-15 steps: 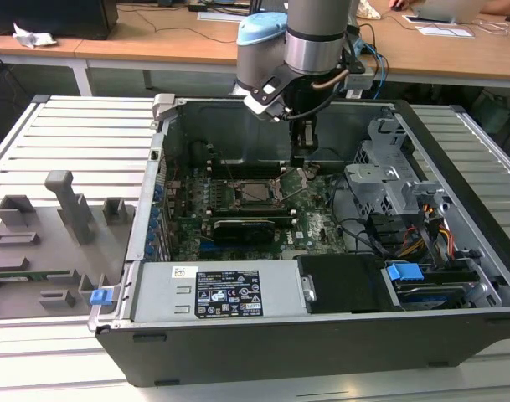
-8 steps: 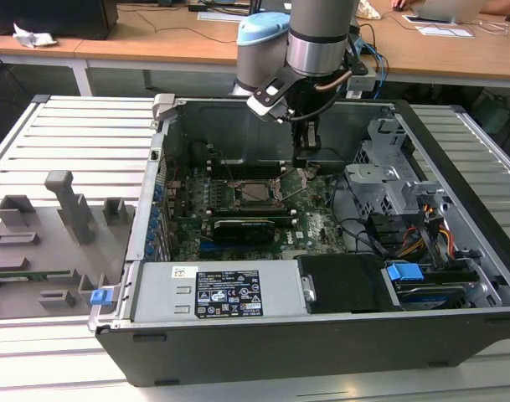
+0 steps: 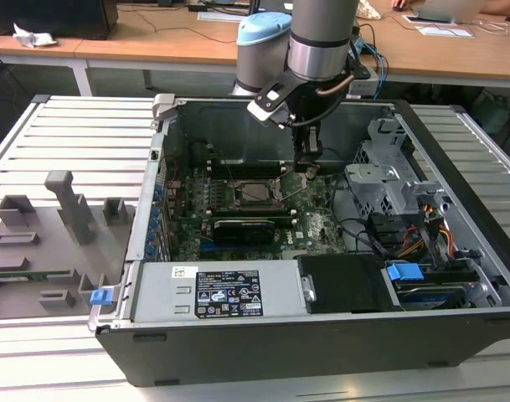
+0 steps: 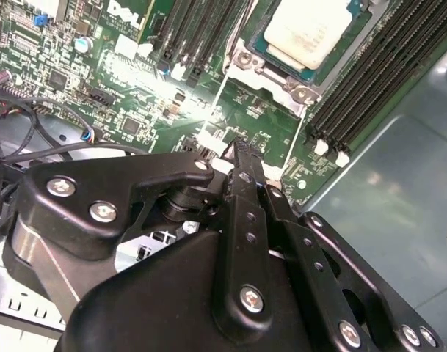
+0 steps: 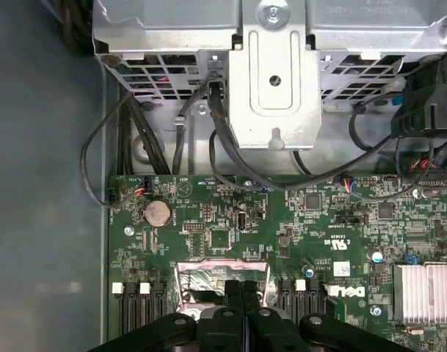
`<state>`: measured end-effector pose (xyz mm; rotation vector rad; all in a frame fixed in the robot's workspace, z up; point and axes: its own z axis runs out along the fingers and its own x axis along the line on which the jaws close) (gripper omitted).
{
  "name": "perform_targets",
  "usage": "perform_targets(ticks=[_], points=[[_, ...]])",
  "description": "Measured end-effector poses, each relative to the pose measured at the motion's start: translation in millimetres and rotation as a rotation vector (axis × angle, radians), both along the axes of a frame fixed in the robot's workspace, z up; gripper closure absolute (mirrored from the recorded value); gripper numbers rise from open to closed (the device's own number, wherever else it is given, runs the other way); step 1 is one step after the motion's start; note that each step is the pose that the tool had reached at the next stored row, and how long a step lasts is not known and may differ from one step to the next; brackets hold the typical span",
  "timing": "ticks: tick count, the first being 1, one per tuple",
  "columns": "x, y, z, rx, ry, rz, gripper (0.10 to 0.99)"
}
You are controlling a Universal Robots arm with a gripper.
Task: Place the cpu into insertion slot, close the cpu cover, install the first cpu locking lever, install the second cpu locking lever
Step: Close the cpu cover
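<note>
We see the cpu [image 4: 304,29] lying flat in the insertion slot [image 4: 242,60], its pale top up, with black memory slots [image 4: 370,66] running along both sides. The gripper [image 4: 238,152] hangs just beside the socket over the green motherboard [image 4: 260,125]. Its fingers are pressed together, and nothing is pinched between them. In the exterior view the arm [image 3: 321,42] reaches down into the open computer case [image 3: 321,347], close to the grey drive cage [image 3: 388,180] on the exterior view's right. In the first wrist view black cables [image 5: 216,117] loop off that cage across the board's edge, near a coin cell [image 5: 158,213].
</note>
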<state>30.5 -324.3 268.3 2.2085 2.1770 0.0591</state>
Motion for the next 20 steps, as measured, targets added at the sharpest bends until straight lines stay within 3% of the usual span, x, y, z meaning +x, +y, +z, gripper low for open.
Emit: perform_targets(ticks=[8,12,20], points=[[7.2,0.2,-2.9,-0.005,0.0007,0.045,0.98],[15.7,1.5,-5.0,-0.006,0.0011,0.045,0.98],[16.8,1.5,-7.7,-0.007,0.0011,0.045,0.98]])
